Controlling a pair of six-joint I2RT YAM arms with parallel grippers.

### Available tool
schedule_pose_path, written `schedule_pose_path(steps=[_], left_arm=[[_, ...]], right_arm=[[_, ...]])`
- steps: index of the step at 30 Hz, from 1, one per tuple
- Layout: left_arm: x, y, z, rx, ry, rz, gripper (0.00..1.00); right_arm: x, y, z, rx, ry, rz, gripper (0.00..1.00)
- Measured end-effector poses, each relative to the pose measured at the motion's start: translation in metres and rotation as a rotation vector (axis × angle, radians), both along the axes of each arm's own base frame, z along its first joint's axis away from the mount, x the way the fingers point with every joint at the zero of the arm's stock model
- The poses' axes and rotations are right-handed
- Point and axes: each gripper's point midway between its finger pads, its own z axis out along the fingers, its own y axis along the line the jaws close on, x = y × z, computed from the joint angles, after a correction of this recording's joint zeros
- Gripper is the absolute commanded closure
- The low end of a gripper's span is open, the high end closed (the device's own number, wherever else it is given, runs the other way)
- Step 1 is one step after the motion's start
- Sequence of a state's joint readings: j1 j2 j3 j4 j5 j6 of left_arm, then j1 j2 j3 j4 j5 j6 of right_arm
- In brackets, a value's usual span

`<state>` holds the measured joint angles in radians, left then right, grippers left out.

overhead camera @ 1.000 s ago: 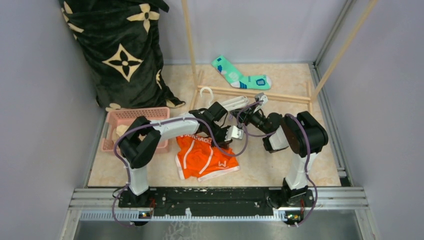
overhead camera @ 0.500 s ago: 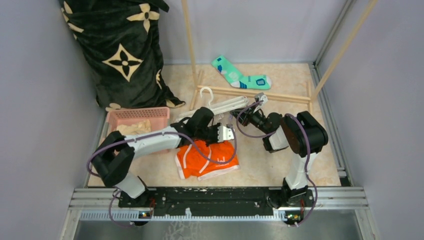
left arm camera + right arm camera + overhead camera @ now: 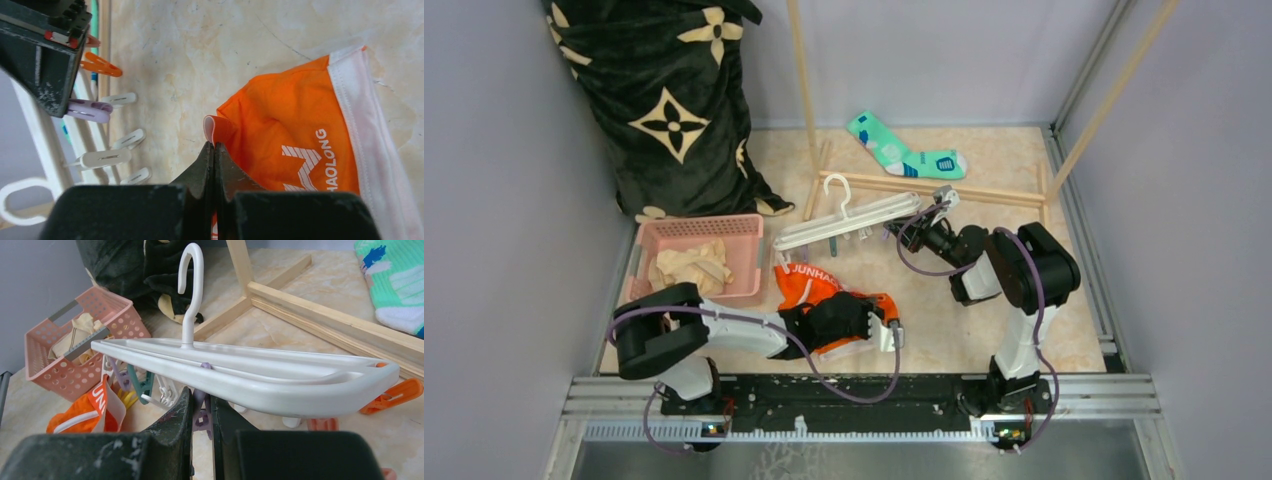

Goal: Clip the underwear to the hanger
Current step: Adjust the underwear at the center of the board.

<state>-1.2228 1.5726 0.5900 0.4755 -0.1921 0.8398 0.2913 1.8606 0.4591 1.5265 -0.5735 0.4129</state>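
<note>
The orange underwear lies bunched on the floor in front of the hanger, its lettered waistband turned up at the left. It also shows in the left wrist view. My left gripper is low at its right edge, and its jaws are shut on a fold of the orange fabric. The white hanger is held level above the floor with its clothespins dangling. My right gripper is under the hanger frame, shut on a purple clothespin.
A pink basket with a cream cloth stands left of the underwear. The wooden rack's base bars and a teal sock lie behind the hanger. A dark flowered bundle fills the back left corner.
My left gripper has turned almost in place, bunching the underwear. The basket's cloth is now uncovered. The right arm and hanger have stayed put.
</note>
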Motion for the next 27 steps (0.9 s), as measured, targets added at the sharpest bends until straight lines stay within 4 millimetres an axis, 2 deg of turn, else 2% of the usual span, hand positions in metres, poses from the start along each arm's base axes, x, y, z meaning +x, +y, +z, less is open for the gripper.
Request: schedule_pose_path(steps=[2,5,8,10,12,14,19,27], left_arm=[[-0.002,0.001,0.002,-0.003,-0.045,0.007,0.92],[-0.011,0.006,0.003,-0.005,-0.12,0.004,0.88],[-0.021,0.013,-0.001,0.011,-0.177,-0.004,0.77],[-0.025,0.012,-0.002,0.014,-0.192,-0.004,0.63],[-0.027,0.011,-0.001,0.005,-0.193,0.0,0.41],[-0.029,0.01,0.0,-0.009,-0.177,0.006,0.3],[-0.033,0.009,0.017,-0.084,-0.126,0.027,0.24],[-0.038,-0.012,0.088,-0.277,0.067,-0.028,0.24]], right_arm=[[0.0,0.0,0.0,0.0,0.0,0.0,1.0],[0.0,0.0,0.0,0.0,0.001,0.0,1.0],[0.0,0.0,-0.002,-0.001,0.004,0.0,1.0],[0.0,0.0,-0.004,-0.003,0.01,0.0,1.0],[0.0,0.0,-0.006,-0.004,0.015,0.0,1.0],[0.0,0.0,-0.006,-0.004,0.013,0.001,1.0],[0.0,0.001,-0.006,-0.004,0.014,0.004,1.0],[0.0,0.001,-0.006,-0.004,0.013,0.005,1.0]])
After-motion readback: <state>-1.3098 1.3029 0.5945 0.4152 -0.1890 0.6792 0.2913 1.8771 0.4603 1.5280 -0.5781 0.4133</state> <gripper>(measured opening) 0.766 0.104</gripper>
